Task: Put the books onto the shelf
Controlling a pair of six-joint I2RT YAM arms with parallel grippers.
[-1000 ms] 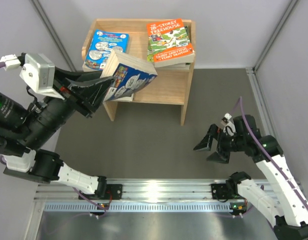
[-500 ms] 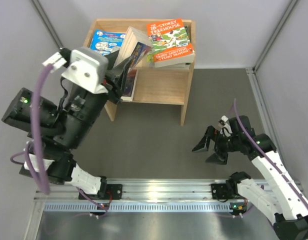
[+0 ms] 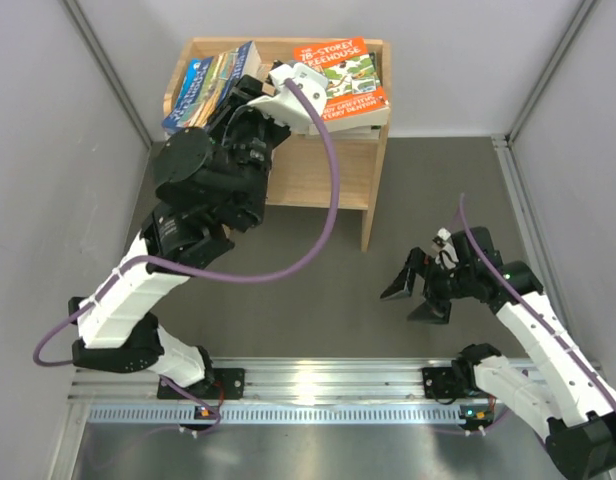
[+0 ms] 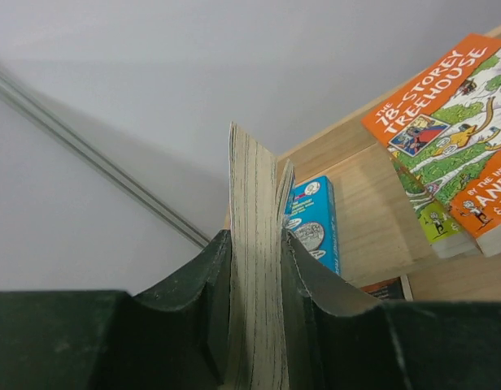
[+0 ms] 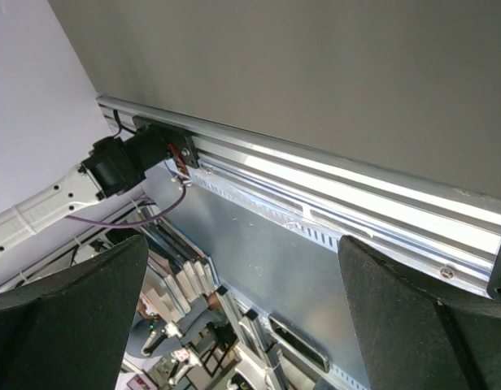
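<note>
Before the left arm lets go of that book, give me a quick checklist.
1. Grip of left gripper on held book: ok, clamped both sides.
2. Book over shelf top, left side: ok.
3. Book lying flat: not ok, tilted.
4. Contact with blue book: cannot tell.
5. Clear of orange book: ok.
6. Other arm: right gripper open, away from shelf: ok.

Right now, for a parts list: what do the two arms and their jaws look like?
The left arm and right arm both mix black rounded joint housings with white links. A purple cable runs along each. The jaws are dark and wedge-shaped, tapering to the tips. A white block sits at the left wrist.
</note>
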